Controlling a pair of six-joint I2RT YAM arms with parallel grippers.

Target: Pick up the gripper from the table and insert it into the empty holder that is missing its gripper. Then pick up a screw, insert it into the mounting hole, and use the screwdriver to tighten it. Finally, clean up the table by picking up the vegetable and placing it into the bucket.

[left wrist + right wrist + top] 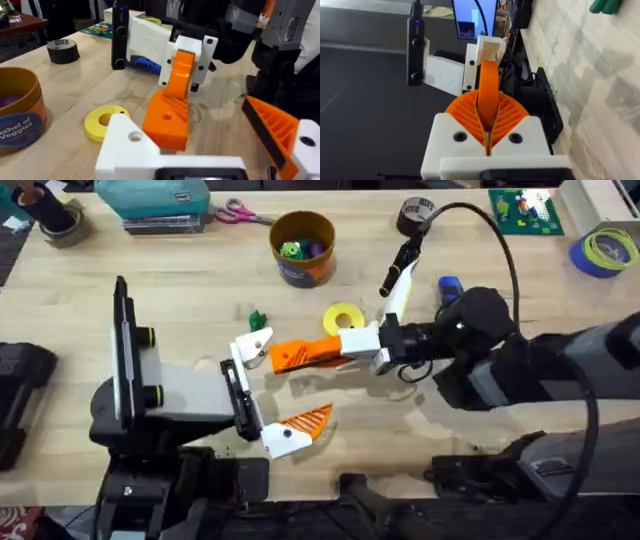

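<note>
Pinching the gripper [300,354] between its closed pads, the right tool [352,346] holds it level at mid-frame so its end is just short of the empty holder [250,348] of the left tool [262,395], whose jaws stand apart; the gripper does not look inserted yet, though I cannot be sure. Beyond, the vegetable [257,319] lies on the desk [180,290]. Farther up, the bucket [302,246] holds small colourful toys.

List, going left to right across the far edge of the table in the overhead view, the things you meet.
Teal box → scissors → bucket → black tape roll → green circuit board → blue tape roll.
</note>
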